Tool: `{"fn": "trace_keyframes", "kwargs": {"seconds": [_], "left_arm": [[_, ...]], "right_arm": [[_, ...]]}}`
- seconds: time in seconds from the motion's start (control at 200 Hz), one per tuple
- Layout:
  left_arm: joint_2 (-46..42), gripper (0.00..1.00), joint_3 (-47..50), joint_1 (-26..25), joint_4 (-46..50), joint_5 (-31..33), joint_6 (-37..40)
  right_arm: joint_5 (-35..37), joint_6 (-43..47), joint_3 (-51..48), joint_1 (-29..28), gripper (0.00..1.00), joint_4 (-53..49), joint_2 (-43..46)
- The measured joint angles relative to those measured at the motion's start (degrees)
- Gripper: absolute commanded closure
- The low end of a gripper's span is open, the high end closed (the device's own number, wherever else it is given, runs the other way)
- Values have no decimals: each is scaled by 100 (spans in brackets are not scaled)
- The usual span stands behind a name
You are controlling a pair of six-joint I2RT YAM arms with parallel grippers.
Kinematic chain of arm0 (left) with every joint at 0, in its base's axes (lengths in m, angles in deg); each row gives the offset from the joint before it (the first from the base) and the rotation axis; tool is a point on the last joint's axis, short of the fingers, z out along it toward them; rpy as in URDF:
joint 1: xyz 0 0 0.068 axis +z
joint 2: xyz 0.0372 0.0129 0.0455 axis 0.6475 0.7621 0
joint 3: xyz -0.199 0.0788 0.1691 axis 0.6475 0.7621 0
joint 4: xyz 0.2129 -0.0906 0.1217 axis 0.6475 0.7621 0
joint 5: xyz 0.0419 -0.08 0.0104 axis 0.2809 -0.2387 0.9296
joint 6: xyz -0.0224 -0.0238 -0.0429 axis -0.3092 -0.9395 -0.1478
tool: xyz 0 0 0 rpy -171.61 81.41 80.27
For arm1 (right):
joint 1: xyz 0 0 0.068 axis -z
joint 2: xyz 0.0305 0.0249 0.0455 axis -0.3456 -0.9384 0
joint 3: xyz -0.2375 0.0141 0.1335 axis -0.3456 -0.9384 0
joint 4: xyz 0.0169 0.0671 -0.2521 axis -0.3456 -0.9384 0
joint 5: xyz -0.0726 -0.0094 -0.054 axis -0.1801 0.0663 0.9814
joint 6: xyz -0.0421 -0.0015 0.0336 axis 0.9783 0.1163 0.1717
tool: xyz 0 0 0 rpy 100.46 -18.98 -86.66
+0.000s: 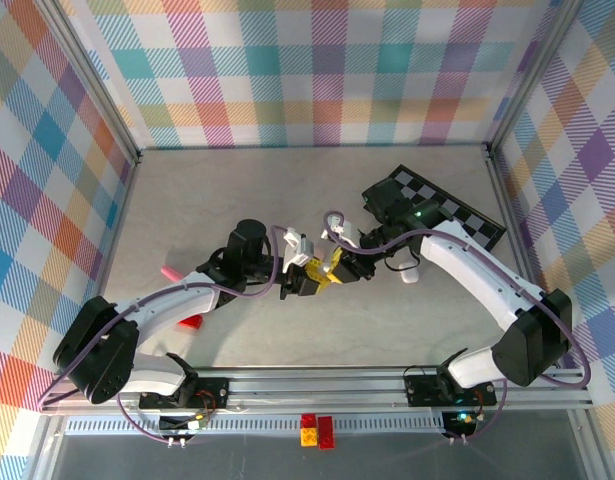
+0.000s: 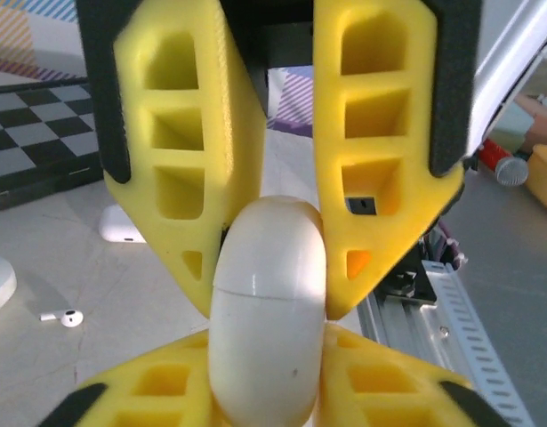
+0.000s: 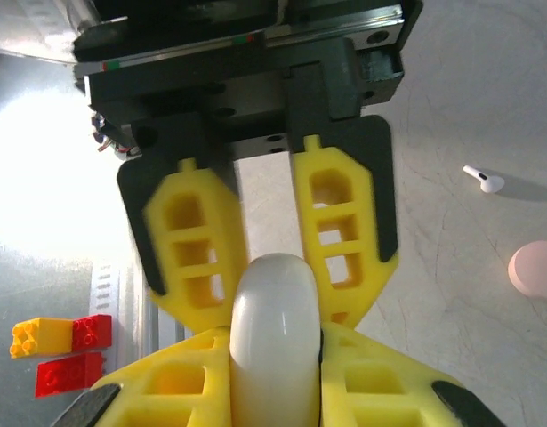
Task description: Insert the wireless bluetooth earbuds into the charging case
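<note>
Overhead: left gripper (image 1: pixel 303 282) and right gripper (image 1: pixel 342 268) were tip to tip above the table (image 1: pixel 237 200), near a checkered board (image 1: pixel 457 215).
Left wrist: both pairs of yellow fingers (image 2: pixel 326 142) clamped the closed white charging case (image 2: pixel 269 302) from opposite ends; one earbud (image 2: pixel 62 317) lay on the table, left of it.
Right wrist: case pinched between both grippers; an earbud (image 3: pixel 484 180) lay at right, near a pink round thing (image 3: pixel 533 271); bricks (image 3: pixel 64 351) lower left.

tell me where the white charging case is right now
The charging case is pinched between the left gripper and the right gripper where they meet at mid-table in the top view, near-left of the checkerboard mat.
</note>
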Motion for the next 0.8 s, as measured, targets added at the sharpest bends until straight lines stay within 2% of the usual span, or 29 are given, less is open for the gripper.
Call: {"fn": "trace_keyframes", "kwargs": {"seconds": [0.055,0.115,0.205,0.27,0.465,0.515,0.59,0.685,0.8], "left_arm": [[0,96,-4,9,28,-57,-2],[0,97,-11,9,39,-68,15],[0,100,-11,11,28,-83,15],[0,100,-11,26,-39,-103,4],[0,99,107,37,-662,-37,-280],[0,99,186,42,-911,-31,-420],[31,99,306,46,-1386,7,-647],[153,99,413,48,-2020,9,-1010],[271,99,483,48,-2662,28,-1408]], "right_arm": [[-4,55,4,0,87,-15,-2],[-13,52,9,0,79,-13,-7],[-42,-7,9,0,74,0,-7],[-90,-142,7,20,59,33,9],[-518,-540,-291,284,53,608,466],[-575,-640,-391,345,46,737,629],[-636,-787,-505,378,46,933,798],[-702,-1049,-660,428,53,1239,894],[-776,-1283,-774,494,54,1488,898]]}}
